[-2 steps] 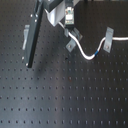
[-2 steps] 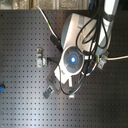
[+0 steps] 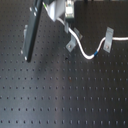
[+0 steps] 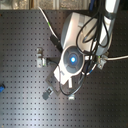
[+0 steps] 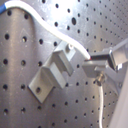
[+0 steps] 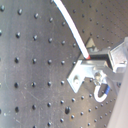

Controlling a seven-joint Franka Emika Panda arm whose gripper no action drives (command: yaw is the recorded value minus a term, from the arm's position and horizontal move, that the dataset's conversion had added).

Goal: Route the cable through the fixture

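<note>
First exterior view, cable: thin white cable (image 3: 88,52) with a blue band, curving right of centre in the upper half, running between two grey clips.
First exterior view, fixture: grey fixture (image 3: 70,45) standing just left of the cable's curve; a look-alike clip (image 3: 107,38) sitting further right, touching the cable's far end.
First exterior view, end effector: end effector (image 3: 68,16) hanging at top centre, right above the cable's upper end; fingers too blurred to read.
First exterior view, surroundings: long black bar (image 3: 32,31) slanting down the upper left, well apart from the fixture; black perforated desk (image 3: 60,95) filling the lower frame.
Second exterior view, arm: white arm body with a glowing blue ring covering the centre, hiding most of the work; third clip (image 4: 40,56) showing at left centre.
First wrist view, state: finger (image 5: 100,70) pinching the cable (image 5: 45,22) just beside the fixture (image 5: 56,70); end effector clenched, grasping the cable.
Second wrist view, cable: cable (image 6: 70,22) running from the upper frame down into the grip beside the bracket (image 6: 80,77).
Step in hand, judged: lifting the cable up beside the clip.
Doing it well: keeping the cord in line with the slot opening, moving slowly, avoiding slack.
In the way: clip's bent edge snagging the cord; fingers crowding the bracket.
</note>
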